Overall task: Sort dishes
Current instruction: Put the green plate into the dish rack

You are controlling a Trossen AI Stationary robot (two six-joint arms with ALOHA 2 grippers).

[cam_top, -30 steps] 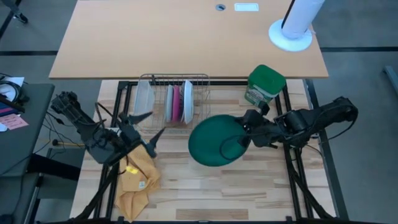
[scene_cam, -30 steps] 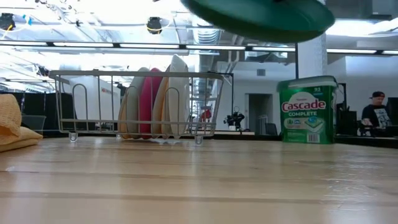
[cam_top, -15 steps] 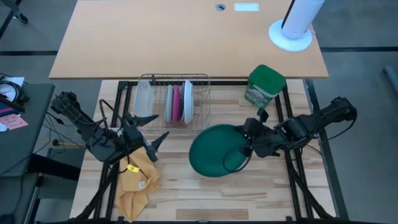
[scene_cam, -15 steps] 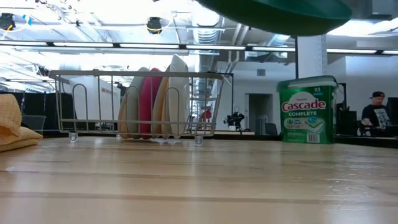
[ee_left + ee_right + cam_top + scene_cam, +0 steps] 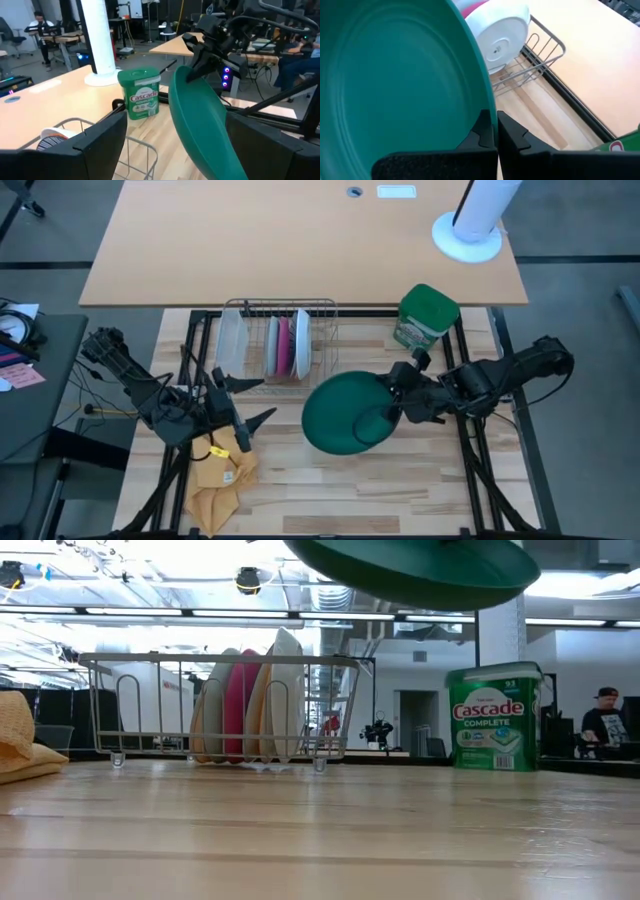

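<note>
High view: right gripper (image 5: 392, 413) pinches green plate (image 5: 343, 412) rim, held above table (image 5: 420, 480), right of dish rack (image 5: 278, 343).
Left gripper (image 5: 245, 406): fingers spread, over yellow cloth (image 5: 220, 470).

The green canister (image 5: 493, 717) reads "Cascade COMPLETE" on its front label, with a small "93" above it, and the left wrist view repeats "Cascade".

Bright even overhead light; ceiling strips (image 5: 300, 620) glare; near tabletop (image 5: 320, 840) blurred
</note>
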